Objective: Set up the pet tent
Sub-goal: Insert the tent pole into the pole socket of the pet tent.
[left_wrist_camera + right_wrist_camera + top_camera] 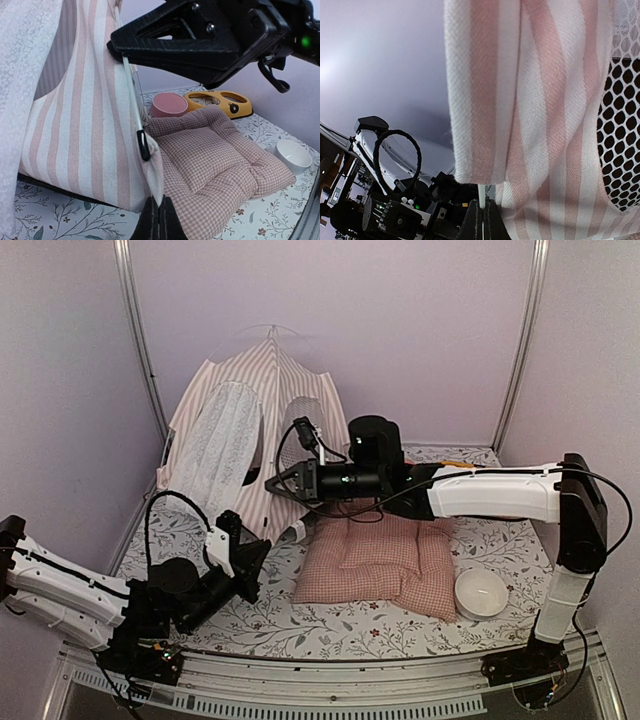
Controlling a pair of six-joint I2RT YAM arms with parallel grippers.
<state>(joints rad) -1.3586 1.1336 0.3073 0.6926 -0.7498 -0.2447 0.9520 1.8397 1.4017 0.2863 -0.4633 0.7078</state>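
Pet tent (228, 380) edge behind right gripper (270, 481)

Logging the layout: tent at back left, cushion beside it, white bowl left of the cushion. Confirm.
Wrong side: the top view shows the bowl right of the cushion. The tent stands at back left with the cushion beside it.

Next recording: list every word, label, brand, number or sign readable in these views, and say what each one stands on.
None: no text can be read in any view.
The pet tent, checked cushion, white bowl, pink bowl and right arm's white cover show no lettering.
The yellow feeder has a small dark round mark, too small to read.
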